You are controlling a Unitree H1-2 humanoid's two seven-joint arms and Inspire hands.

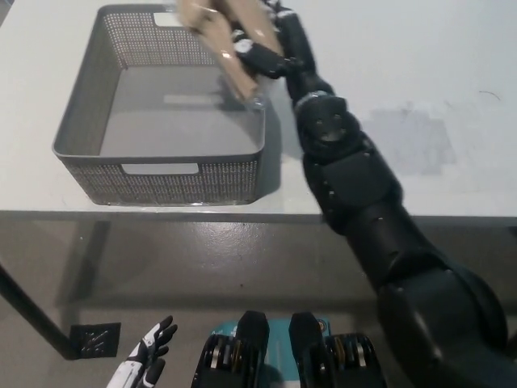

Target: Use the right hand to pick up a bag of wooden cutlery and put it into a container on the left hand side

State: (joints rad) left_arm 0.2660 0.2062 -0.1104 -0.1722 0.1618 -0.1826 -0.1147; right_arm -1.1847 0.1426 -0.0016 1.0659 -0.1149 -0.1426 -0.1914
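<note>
A clear bag of wooden cutlery (222,44) hangs in my black right hand (262,50), which is shut on it. The bag is held over the far right corner of the grey perforated basket (89,137), its lower end near the basket's right rim. The basket stands on the left part of the white table and its floor shows nothing inside. My white left hand (149,356) rests low at the bottom left, below the table edge, fingers spread apart.
The white table (436,129) stretches to the right of the basket, with faint marks on it. Its front edge runs across the middle of the picture; grey floor lies below, with a table leg (28,311) at the left.
</note>
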